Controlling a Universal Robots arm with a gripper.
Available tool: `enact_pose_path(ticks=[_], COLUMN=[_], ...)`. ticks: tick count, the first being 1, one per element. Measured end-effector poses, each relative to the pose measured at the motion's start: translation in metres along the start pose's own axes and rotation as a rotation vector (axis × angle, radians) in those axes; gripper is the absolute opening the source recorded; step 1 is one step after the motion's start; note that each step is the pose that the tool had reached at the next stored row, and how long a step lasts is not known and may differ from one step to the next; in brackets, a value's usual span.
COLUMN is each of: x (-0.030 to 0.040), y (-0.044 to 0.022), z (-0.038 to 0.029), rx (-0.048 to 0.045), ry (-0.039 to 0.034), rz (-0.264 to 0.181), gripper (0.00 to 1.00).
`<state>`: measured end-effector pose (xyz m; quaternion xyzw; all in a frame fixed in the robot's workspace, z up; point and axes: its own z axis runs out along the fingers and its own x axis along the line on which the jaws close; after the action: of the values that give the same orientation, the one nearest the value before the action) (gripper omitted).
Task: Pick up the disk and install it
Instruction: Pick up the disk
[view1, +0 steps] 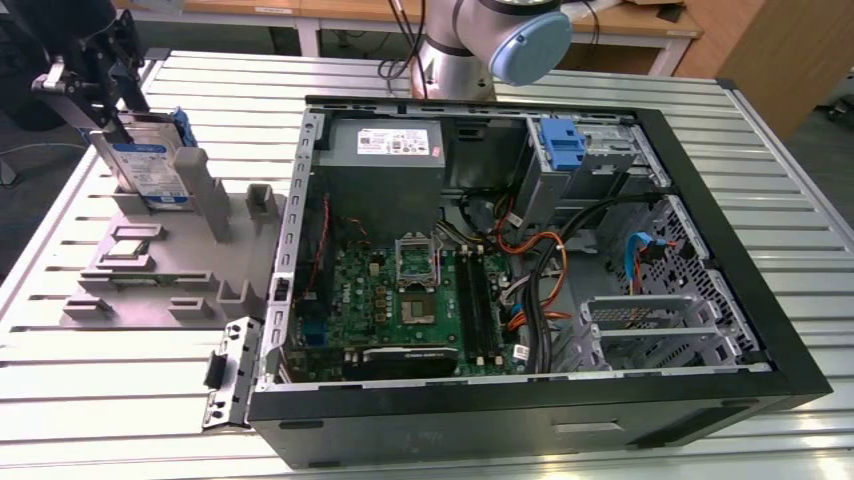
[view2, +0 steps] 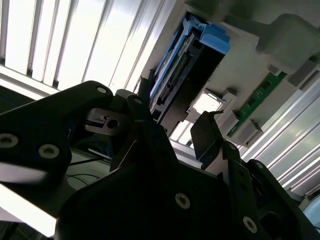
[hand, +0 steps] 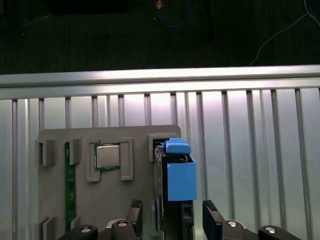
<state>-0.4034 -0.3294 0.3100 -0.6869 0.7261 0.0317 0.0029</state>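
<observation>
Black bolted linkage plates (view2: 150, 200) sit closest to the lens in the second wrist view; past them the jaws stand apart, nothing clamped. Between the jaws, edge-on: the disk (hand: 180, 182), upright in a slot of a grey tray (hand: 115, 200). The first wrist view shows a gap on each side of it, so no contact as far as I can see.

Step in hand, by my reading, is the pick-up, at the straddle: grasp not yet made, install untouched. Closing would call for both jaws meeting the broad flat faces squarely, then a pull in line with the slot so the carrier does not bind on the tray walls.

Materials. Disk: silver metal body, white-and-blue label on its face in the exterior view, framed in blue plastic with a blocky tab at one end. Tray: matte grey, moulded-looking, with stubby posts and pockets. Beyond one jaw a square processor chip (hand: 107, 156) with a metal lid lies in its pocket; farther out, a green memory stick (hand: 70, 185) on edge. Surface (hand: 240, 150): ribbed bright aluminium. Well away from the jaws stands the open computer case (view1: 747, 270) — black sheet metal, green motherboard (view1: 400, 300) inside.
</observation>
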Motion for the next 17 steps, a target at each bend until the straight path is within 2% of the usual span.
enact_pose_path(ticks=[17], x=[0.0001], y=[-0.0001], z=[0.0022], rx=[-0.0002], ry=[0.0002], rz=[-0.005], gripper=[0.58])
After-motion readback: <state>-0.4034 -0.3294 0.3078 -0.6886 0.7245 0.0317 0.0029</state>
